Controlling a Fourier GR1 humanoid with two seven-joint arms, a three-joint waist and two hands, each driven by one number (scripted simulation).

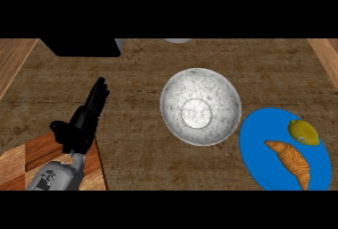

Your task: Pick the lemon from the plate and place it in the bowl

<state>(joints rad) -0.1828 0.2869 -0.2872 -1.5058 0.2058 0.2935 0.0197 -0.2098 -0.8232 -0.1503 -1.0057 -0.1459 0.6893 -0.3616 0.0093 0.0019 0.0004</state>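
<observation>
Lying on the blue plate (pixel 254 147), the lemon (pixel 303 132) is seen beside a croissant (pixel 290 162); the bowl (pixel 200 106) is near, the left hand (pixel 84 120) is held open.

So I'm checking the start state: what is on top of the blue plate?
On the blue plate lie a lemon and a croissant, side by side. The plate's bottom edge runs out of view, so anything there can't be seen.

The blue plate (pixel 254 147) runs off the bottom edge, and a black object (pixel 82 47) is cut off at the top.
</observation>
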